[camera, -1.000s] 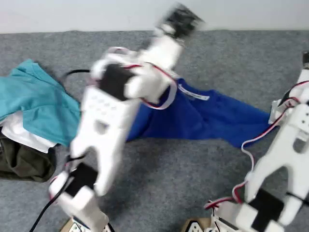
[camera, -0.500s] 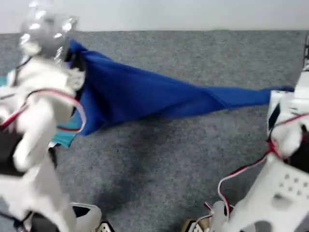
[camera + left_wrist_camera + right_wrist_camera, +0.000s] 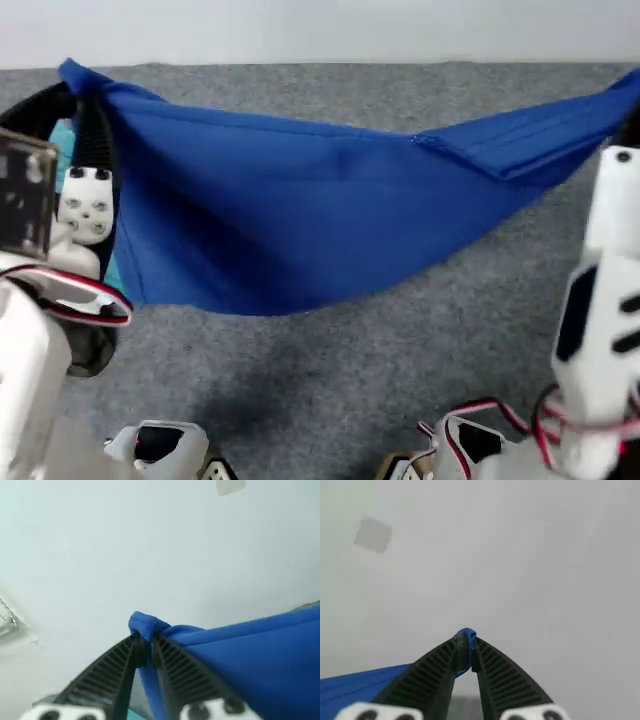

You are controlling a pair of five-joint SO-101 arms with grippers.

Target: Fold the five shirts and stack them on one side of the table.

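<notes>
A blue shirt (image 3: pixel 300 215) hangs stretched in the air above the grey table, sagging in the middle. My left gripper (image 3: pixel 145 645) is shut on one corner of the blue shirt (image 3: pixel 240 655), at the far left in the high view (image 3: pixel 75 80). My right gripper (image 3: pixel 466 645) is shut on the opposite corner of the shirt (image 3: pixel 360 687), raised at the far right edge of the high view (image 3: pixel 630 95). A sliver of teal shirt (image 3: pixel 62 140) shows behind the left arm, with an edge of the dark olive shirt below it; the rest of the pile is hidden.
The grey carpet-like table (image 3: pixel 330 380) lies open below the hanging shirt. Both arm bases (image 3: pixel 160 450) stand at the near edge. A pale wall (image 3: pixel 320 30) runs behind the table.
Both grippers have risen and pulled apart with the blue shirt, lifting it off the table and spreading it wide. The left arm swung from the centre to the far left.
</notes>
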